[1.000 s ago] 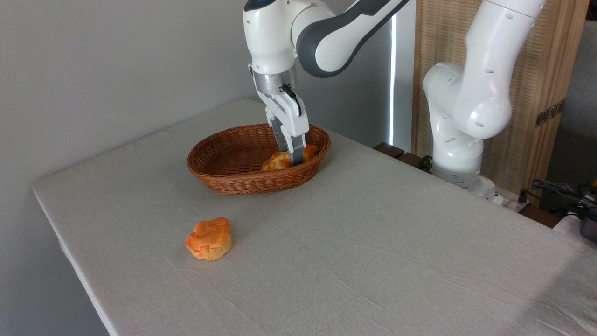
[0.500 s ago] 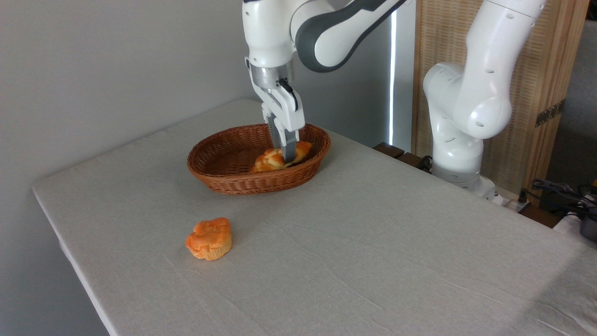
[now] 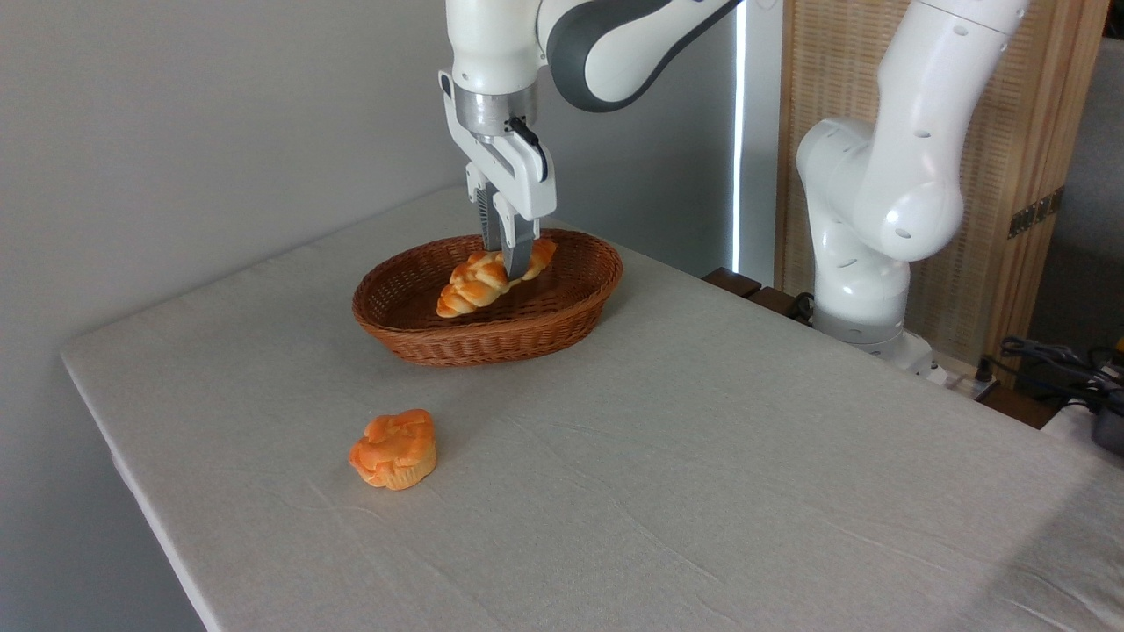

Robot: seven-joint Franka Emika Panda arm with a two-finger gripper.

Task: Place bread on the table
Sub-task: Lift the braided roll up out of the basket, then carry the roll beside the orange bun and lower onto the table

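1. You've got the gripper [image 3: 507, 262] pointing straight down over the wicker basket [image 3: 421, 338], its jaws clamped across the braided bread loaf [image 3: 479, 283] a little past the loaf's middle, toward its far right end.

2. The loaf hangs tilted in your grip: the right end sits higher, near the far rim, and the left end dips toward the middle of the basket.

3. Your loaf looks clear of the basket floor, with dark weave showing under its lower end. From this angle you can't be sure that the low tip is fully off the weave.

4. The loaf is over the basket's inside, within the rim's outline, and no part of it is over the bare cloth.

5. The basket sits toward the far side of the table [image 3: 702, 456], an oval of brown wicker resting flat on the wrinkled grey-beige cloth.

6. Down near the front left edge you have a round orange muffin-shaped pastry [image 3: 394, 449] lying on the cloth, well apart from the basket and from the gripper.

7. The white arm [image 3: 869, 193] rises from its base beyond the table's far right edge and arches over to the gripper.

8. Behind the arm stands a slatted wooden screen [image 3: 1027, 132], with some dark cables [image 3: 1054, 360] at the right edge of the view.
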